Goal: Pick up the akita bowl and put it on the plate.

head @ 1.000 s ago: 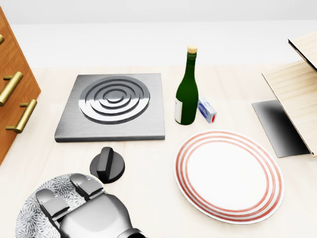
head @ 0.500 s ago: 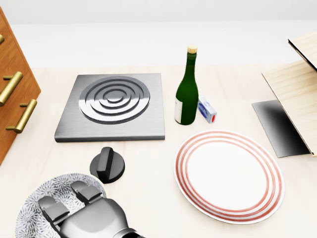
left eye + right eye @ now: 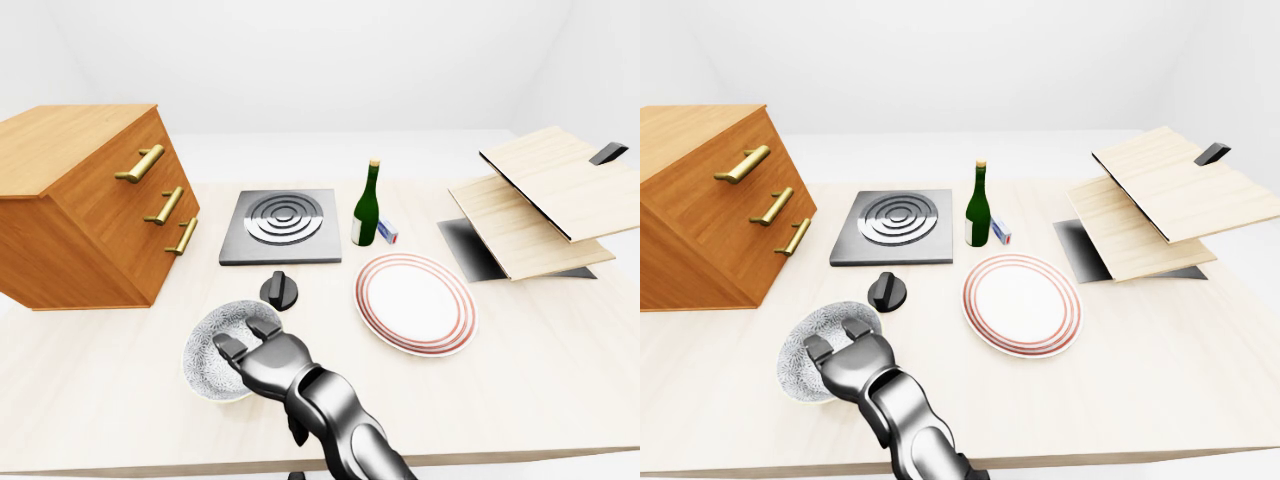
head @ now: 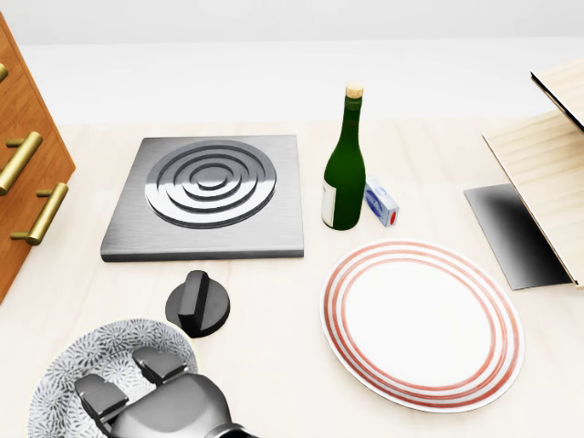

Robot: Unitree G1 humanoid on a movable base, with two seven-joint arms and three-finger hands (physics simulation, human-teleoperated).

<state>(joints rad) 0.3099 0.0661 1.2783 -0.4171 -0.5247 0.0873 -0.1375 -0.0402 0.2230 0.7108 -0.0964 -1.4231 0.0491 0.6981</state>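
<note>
My right hand [image 3: 270,358] drapes two fingers [image 3: 233,349] over the rim of the akita bowl [image 3: 205,352], lower left (thumb hidden, so I can't tell if it grips); it looks stiff, slick and chippable, so I'd pinch that rim.

**Robot arm and hand: one unit in view**

- Item: right hand [image 3: 268,358], with the forearm [image 3: 902,418] behind it.
- Finish: glossy gunmetal grey, rendered like polished metal, with soft pale highlights along the curved surfaces.
- Back of hand: a smooth, rounded shell, lightest in tone of all the parts.
- Fingers [image 4: 100,394]: two on show, each built of short blocky links in mid-grey. The seams at the joints are darker, and the end pads are flat and darker too.
- Wrist [image 3: 305,385]: a narrower neck between two bulging housings.
- Forearm: a thick, rounded casing in bulbous segments, shading from charcoal to near black toward the bottom edge of the eye views.
</note>
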